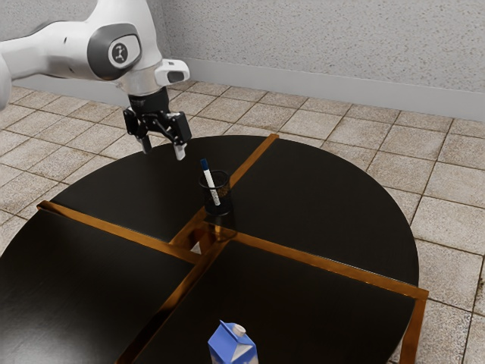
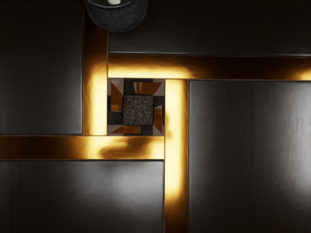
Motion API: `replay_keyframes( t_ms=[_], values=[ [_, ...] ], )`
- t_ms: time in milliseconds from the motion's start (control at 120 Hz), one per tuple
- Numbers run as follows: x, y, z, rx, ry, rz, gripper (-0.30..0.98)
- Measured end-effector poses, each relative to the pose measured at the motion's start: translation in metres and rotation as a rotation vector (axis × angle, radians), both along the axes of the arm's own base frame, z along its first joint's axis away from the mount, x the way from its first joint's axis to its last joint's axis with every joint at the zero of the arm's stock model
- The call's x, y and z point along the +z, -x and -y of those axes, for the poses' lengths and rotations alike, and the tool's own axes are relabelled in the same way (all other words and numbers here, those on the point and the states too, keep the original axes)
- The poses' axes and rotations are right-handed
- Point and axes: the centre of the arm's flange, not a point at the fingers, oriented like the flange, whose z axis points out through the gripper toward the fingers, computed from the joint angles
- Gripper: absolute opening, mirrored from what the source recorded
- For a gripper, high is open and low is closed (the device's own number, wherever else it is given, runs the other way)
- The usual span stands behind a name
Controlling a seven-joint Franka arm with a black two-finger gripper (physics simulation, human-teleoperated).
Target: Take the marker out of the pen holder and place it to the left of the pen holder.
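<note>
My gripper (image 1: 163,152) hangs above the table in the exterior view, to the left of the pen holder and higher than it, its two fingers apart with nothing between them. The black mesh pen holder (image 1: 217,199) stands upright near the table's middle. Inside it leans a white marker (image 1: 211,184) with a dark blue end pointing up above the rim. In the wrist view the pen holder (image 2: 118,18) is cut off by the picture's border, with a bit of something white in it.
The round black table (image 1: 318,197) has raised-looking wooden strips (image 1: 326,263) crossing it around a small square opening (image 2: 137,109). A blue and white milk carton (image 1: 233,346) stands at the exterior view's lower edge, well apart from the holder.
</note>
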Motion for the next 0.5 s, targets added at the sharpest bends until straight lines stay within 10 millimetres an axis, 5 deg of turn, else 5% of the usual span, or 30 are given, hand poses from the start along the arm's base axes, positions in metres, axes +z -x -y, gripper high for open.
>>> replay_keyframes(
  t_ms=[167,300,500],
  values=[
    [-0.004,0.001,0.000,0.004,0.002,-0.006,0.69],
    [-0.037,-0.010,-0.013,0.031,0.019,-0.029,0.69],
    [-0.133,-0.136,-0.057,0.085,0.048,0.012,0.69]
  ],
)
